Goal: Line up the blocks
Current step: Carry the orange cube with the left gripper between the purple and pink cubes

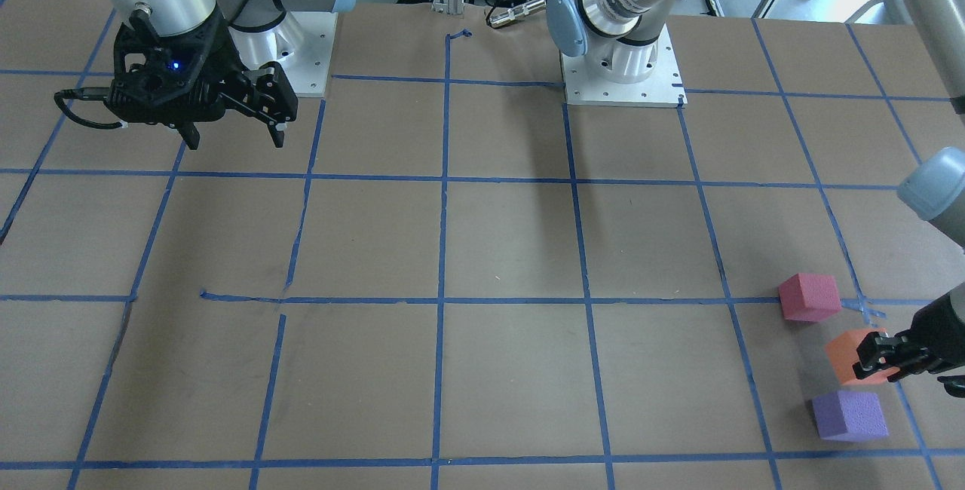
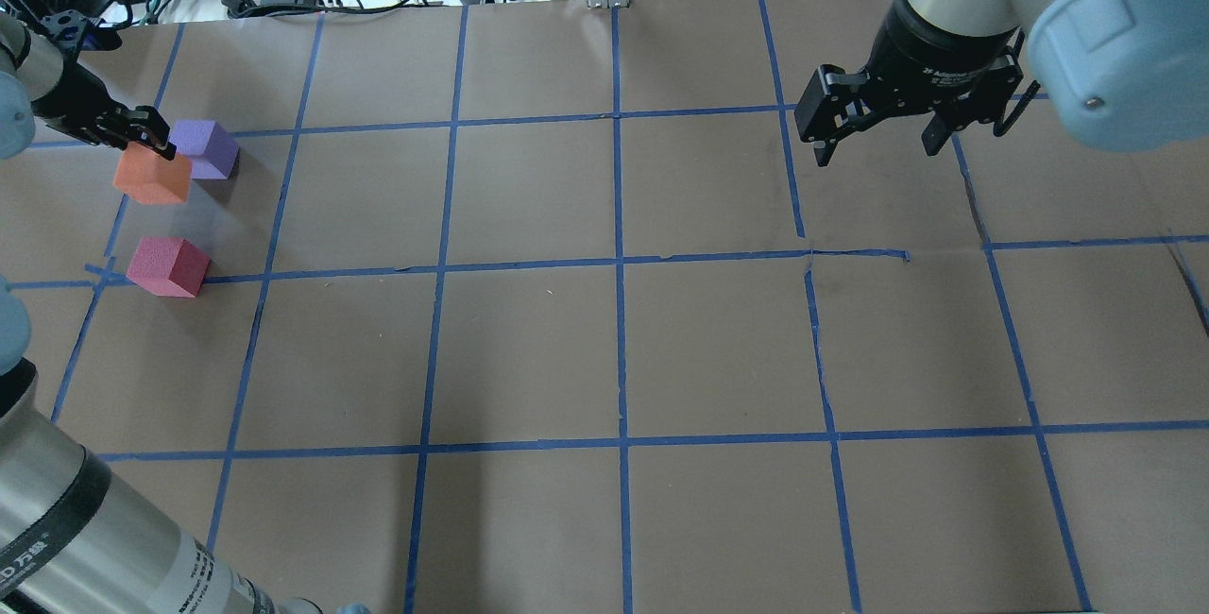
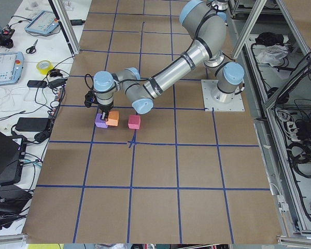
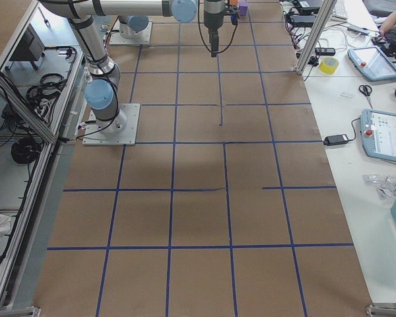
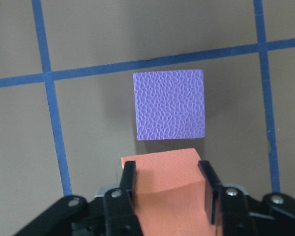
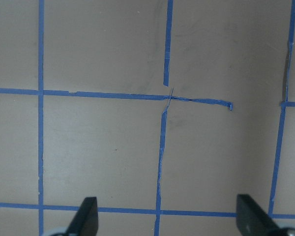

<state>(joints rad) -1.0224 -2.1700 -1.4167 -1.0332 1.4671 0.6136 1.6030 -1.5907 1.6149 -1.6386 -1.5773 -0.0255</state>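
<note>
Brown tabletop [image 2: 529, 349], blue tape grid [image 2: 621, 359]. White bench [image 3: 18, 39] along 9 o'clock edge, left-side view: teach pendant [image 3: 6, 67], yellow tape roll [image 3: 43, 66], scissors [image 3: 32, 46].

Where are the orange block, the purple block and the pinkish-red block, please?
orange block [image 5: 164, 184], left wrist view, middle of its top face.
purple block [image 5: 170, 104], left wrist view, centre of its top face.
pinkish-red block [image 2: 165, 255], overhead exterior view, its top face.

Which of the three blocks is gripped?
The orange block, clamped by the left gripper; the purple block and pink block sit free on the table.
</note>
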